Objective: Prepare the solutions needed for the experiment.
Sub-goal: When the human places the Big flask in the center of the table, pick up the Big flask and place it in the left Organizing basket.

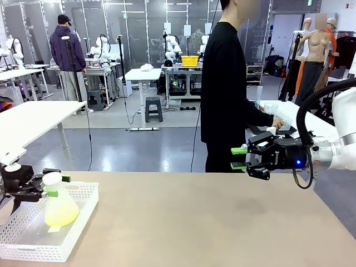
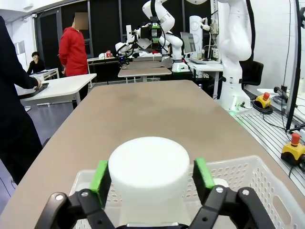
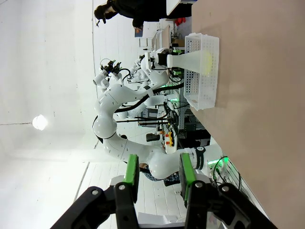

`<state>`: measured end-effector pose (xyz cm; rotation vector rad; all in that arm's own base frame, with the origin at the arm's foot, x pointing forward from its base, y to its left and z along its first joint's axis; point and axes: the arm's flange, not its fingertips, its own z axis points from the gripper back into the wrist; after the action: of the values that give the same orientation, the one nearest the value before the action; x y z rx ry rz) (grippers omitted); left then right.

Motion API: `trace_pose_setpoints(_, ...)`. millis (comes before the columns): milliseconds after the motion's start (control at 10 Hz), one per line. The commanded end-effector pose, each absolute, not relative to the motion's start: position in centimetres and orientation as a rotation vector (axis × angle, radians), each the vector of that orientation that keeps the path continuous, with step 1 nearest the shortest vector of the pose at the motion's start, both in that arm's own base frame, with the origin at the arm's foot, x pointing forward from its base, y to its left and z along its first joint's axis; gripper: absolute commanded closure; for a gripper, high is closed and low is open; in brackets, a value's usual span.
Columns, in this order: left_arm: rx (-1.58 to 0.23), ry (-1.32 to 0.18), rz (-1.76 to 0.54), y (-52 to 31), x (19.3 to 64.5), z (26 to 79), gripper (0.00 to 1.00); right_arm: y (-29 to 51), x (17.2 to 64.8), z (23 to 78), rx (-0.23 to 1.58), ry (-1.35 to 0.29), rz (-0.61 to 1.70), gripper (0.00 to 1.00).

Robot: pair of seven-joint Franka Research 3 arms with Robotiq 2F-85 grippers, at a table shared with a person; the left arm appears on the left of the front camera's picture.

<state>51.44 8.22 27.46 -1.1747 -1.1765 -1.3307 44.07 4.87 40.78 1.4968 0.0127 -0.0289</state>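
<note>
A frosted white conical flask (image 1: 57, 196) leans inside a white perforated basket (image 1: 84, 190) at the table's front left. The solutions (image 1: 61, 214), a shallow pale yellow-green liquid, sit in its bottom. My left gripper (image 1: 58, 186) brackets the flask's neck just under the white cap (image 2: 149, 171). Its green pads (image 2: 203, 173) stand slightly off the cap, open. My right gripper (image 1: 239, 158) hovers above the table's far right, open and holding nothing. The right wrist view shows the flask (image 3: 193, 59), the liquid (image 3: 206, 62) and the basket (image 3: 209, 90) far off beyond my right gripper (image 3: 158, 174).
A person in black (image 1: 225, 89) stands beyond the far edge, turned to a side table (image 1: 311, 119) at the right with a hand (image 1: 276, 121) on it. The brown table (image 1: 211, 222) stretches bare between the basket and my right gripper. The basket's rim (image 2: 257, 167) surrounds the flask.
</note>
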Motion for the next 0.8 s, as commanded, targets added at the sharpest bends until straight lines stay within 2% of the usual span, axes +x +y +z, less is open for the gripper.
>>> trace_pose_setpoints(0, -1.157, -1.143, -1.335, 9.37, 50.79, 28.19, 0.00, 4.91, 43.88, 40.86, 1.496, 0.014, -0.023, 0.55)
trace_pose_setpoints(700, -1.138, -1.165, -1.335, 10.23, 50.76, 28.29, 0.00, 4.91, 43.88, 40.86, 1.496, 0.014, -0.023, 0.55)
